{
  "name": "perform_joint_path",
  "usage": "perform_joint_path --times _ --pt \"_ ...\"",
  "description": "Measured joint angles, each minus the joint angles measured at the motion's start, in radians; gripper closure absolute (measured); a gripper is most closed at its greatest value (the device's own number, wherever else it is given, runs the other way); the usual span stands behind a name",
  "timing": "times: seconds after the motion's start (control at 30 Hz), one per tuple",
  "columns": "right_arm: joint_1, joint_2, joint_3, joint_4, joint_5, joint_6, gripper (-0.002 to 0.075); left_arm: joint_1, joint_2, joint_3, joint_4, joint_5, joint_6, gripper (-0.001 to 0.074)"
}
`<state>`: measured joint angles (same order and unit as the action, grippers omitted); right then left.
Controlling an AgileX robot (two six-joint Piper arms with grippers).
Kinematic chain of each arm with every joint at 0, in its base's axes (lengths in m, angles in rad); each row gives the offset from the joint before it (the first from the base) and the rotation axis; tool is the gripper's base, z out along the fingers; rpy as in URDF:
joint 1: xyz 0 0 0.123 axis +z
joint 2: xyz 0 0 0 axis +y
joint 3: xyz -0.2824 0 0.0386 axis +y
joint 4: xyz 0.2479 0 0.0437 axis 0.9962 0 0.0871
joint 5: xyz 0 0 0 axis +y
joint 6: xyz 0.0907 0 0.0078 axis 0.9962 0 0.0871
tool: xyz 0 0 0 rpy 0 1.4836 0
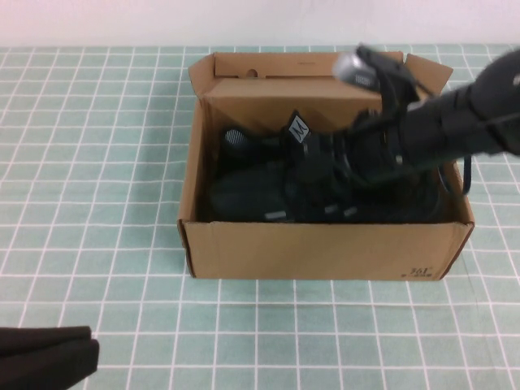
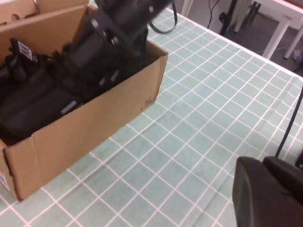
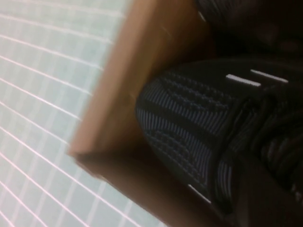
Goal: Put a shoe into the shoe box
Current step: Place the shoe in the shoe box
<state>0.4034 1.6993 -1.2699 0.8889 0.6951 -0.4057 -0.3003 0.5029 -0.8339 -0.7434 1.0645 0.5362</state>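
the shoe box sits open on the green checked tablecloth, its flap lid standing up at the far side and small black print on the front wall near the right corner. two black knit sneakers lie inside it, side by side. the shoe nearer the front wall lies with its toe toward the robot's left, short white dashes showing along its side; its mate lies behind it against the far wall, a white tongue label sticking up. the right arm reaches in from the right over the box's right wall, and the right gripper is down inside the box among the laces and the tongue, hidden in the black of the shoes; its fingers are pressed together, and whether they pinch any part of the shoe cannot be told. the right wrist view looks closely at the shoe's knit toe lying against the inner cardboard wall. the left gripper is held high above the near left corner of the table, well apart from the box, its fingers pressed together and empty; in the left wrist view it shows as a dark block over the cloth.
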Motion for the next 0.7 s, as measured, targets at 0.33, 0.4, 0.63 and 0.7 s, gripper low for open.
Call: perform_joint_path --times 0.33,0.4,0.63,0.7 --pt "0.000 0.000 0.103 -0.002 -0.040 -0.027 0.0726 0.000 0.000 0.000 0.000 -0.002 -0.007 0.0738" --pt "0.000 0.000 0.104 -0.002 -0.040 -0.029 0.0725 0.000 0.000 0.000 0.000 -0.002 -0.007 0.0738" --pt "0.000 0.000 0.107 0.010 -0.038 -0.094 0.0458 0.000 0.000 0.000 0.000 -0.002 -0.008 0.0738" --pt "0.000 -0.009 0.109 0.010 -0.033 -0.137 0.0330 0.000 0.000 0.000 0.000 0.001 -0.009 0.0738"
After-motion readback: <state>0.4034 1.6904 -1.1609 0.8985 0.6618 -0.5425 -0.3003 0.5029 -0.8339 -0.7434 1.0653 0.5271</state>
